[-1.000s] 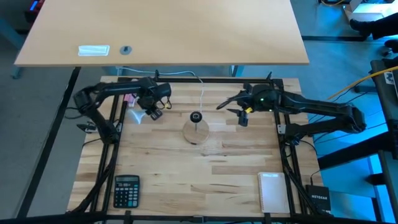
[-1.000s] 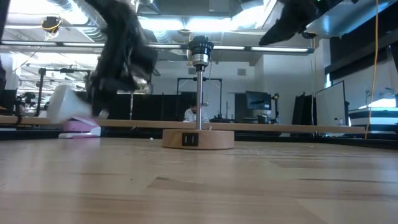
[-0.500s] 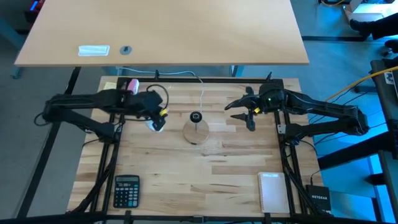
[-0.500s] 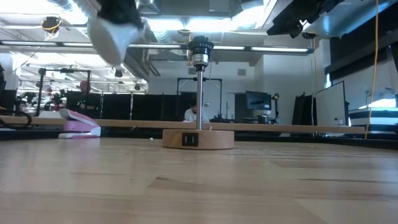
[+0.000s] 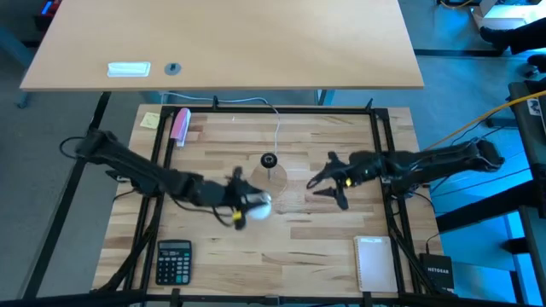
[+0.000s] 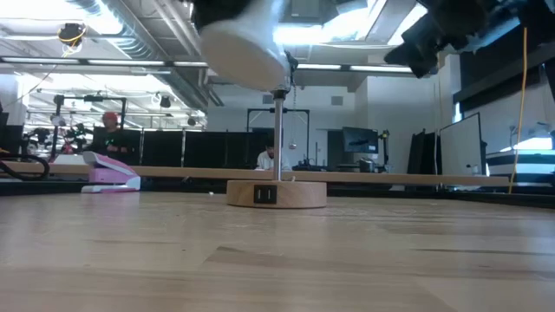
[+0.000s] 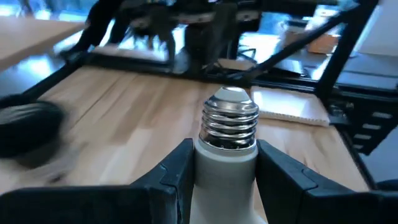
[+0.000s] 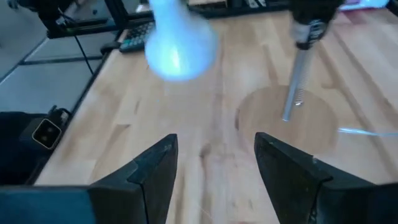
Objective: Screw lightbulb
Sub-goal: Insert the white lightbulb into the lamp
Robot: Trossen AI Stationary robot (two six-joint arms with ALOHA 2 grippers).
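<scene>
The white lightbulb (image 5: 258, 205) hangs above the table's middle, just near-side of the lamp stand, and my left gripper (image 5: 243, 206) is shut on it. In the left wrist view its silvery screw base (image 7: 230, 121) points away from the wrist. The stand is a round wooden disc (image 5: 271, 181) resting flat on the table, with an upright post and a black socket (image 5: 269, 159) on top. My right gripper (image 5: 322, 186) hovers open to the right of the stand, holding nothing; its wrist view shows the bulb (image 8: 180, 46) and the post (image 8: 297, 74) ahead. My left gripper pinches the bulb's white neck (image 7: 227, 165), just below the metal thread, between its two fingers (image 7: 180, 168). The fingers come nearly level from the table's left side, one on each side of the neck. The bulb is lifted clear of the table.
A calculator (image 5: 174, 260) lies at the near left and a white notepad (image 5: 371, 261) at the near right. A pink object (image 5: 181, 124) and a yellow note (image 5: 151, 119) sit at the far left. The lamp's cord (image 5: 277, 128) runs toward the far edge. Black frame rails border the table.
My left gripper has swung from the table's far left toward the near edge and the right, rising and tipping from pointing down to nearly level. The bulb has gone with it, up from near the tabletop. My right gripper has moved toward the near edge and lower.
</scene>
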